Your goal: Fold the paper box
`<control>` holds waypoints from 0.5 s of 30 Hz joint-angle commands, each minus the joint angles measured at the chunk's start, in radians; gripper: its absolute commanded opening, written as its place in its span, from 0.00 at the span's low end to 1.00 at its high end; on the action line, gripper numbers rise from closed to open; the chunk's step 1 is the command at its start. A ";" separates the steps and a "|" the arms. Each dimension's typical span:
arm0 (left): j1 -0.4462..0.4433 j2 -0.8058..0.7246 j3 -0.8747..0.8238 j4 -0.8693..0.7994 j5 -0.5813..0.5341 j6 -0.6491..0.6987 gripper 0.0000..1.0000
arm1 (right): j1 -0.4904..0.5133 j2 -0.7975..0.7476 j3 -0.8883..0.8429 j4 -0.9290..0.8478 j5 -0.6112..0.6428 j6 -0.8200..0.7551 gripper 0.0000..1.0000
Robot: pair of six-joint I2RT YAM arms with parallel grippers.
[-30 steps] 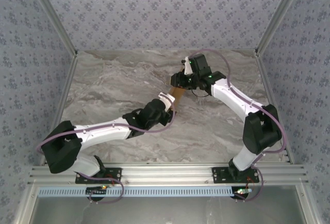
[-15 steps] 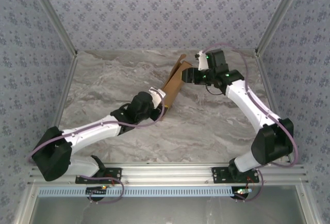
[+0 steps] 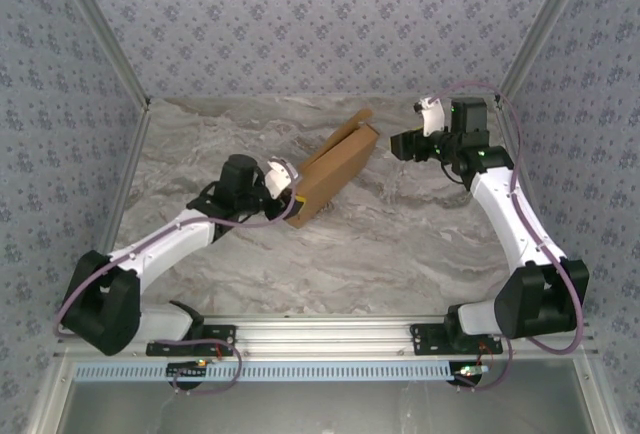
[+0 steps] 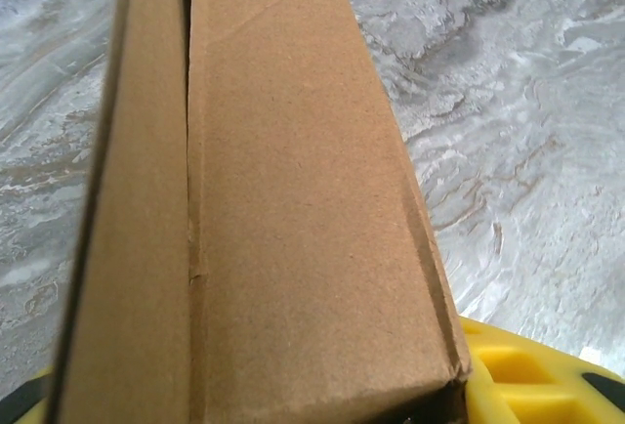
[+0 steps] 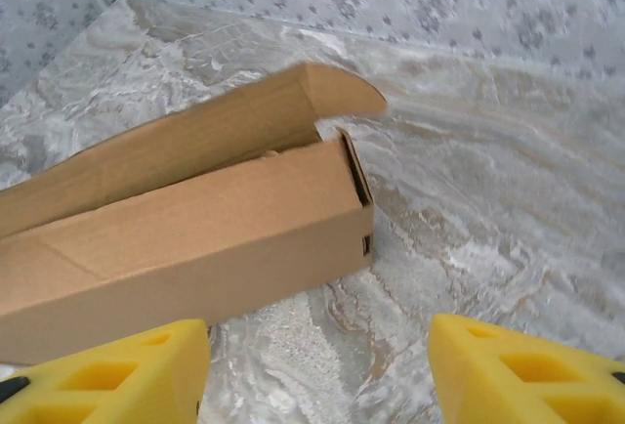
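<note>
Paper box, the long, shallow one of plain brown cardboard: where does it lie? asks the first observer.

"Slantwise in the middle of the grey marbled tabletop," says the second. "Its near end points toward the left arm and its far end toward the back right. One long lid panel stands open along the back edge, ending in a rounded tuck flap."

"And the left gripper?"

"It has the paper box by the near end. In the left wrist view the cardboard runs straight out from between the yellow fingers, one on each side, so the jaws pinch that end. Whether that end is off the marble, he cannot tell."

"The right gripper?"

"It hangs just beside the far end, apart from it. Its yellow fingers are spread wide with bare marble between them, and the box's square end face lies ahead of them, down on the tabletop."
</note>
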State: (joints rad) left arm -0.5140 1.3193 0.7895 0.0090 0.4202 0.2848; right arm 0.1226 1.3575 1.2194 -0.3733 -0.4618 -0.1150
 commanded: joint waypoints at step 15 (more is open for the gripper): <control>0.229 0.186 0.281 -0.424 0.529 0.516 0.36 | -0.003 0.208 0.237 -0.223 -0.096 -0.530 0.61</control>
State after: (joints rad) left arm -0.2993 1.4754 1.0061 -0.3061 0.8162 0.6792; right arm 0.1238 1.5459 1.4136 -0.5369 -0.5396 -0.5533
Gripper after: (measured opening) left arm 0.462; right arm 0.614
